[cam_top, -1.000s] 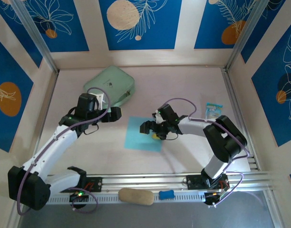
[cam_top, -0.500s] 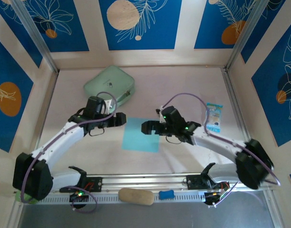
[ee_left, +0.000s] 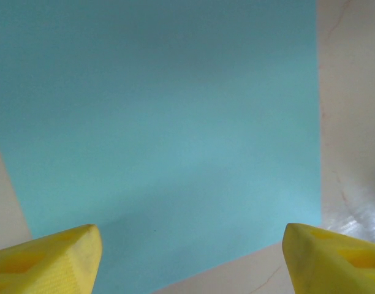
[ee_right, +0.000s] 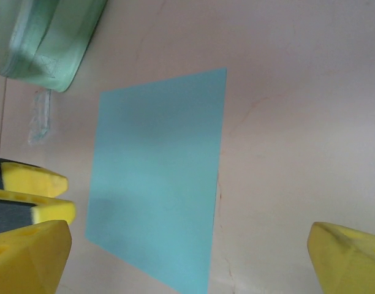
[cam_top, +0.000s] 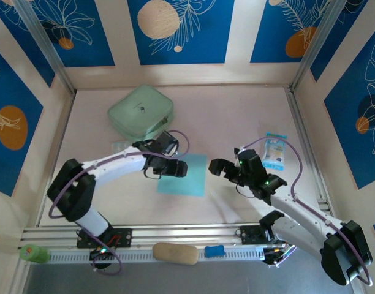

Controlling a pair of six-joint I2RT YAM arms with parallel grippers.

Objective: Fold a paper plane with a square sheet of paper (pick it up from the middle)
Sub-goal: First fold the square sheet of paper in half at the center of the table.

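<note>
Enclosure: pale walls [cam_top: 236, 37] carrying blue panels with white leaf drawings and orange discs stand on three sides of a pale pinkish table [cam_top: 236, 116], matt with a few faint scuffs. Mint-green case [cam_top: 141, 113], rounded, lies flat at 11 o'clock from the table's centre. The square sheet of paper [cam_top: 190, 177], light blue, lies flat and unfolded near the centre, its edges slightly skewed to the table's, well apart from the case. Left claw [cam_top: 178, 169] is over the sheet's 10 o'clock corner. In its wrist view the two yellow fingertips [ee_left: 46, 260] stand far apart at 7 and 5 o'clock, the sheet spreads ahead between them, and the claw grips nothing. The 5 o'clock tip is over bare table just past the sheet's edge. Tips and paper are not in contact. Right claw [cam_top: 217, 166] sits at 3 o'clock from the sheet, just beside its edge and off the paper, jaws spread wide with nothing between them. Its wrist view shows most of the sheet ahead and the case at 11 o'clock. A small printed blue-and-white packet [cam_top: 275, 151] lies at 2 o'clock from the sheet, near the right wall. A metal rail [cam_top: 193, 233] runs along the near edge. At 6 o'clock, in front of it, rest a tan oblong object [cam_top: 174, 253] and a small blue item [cam_top: 215, 250].
</note>
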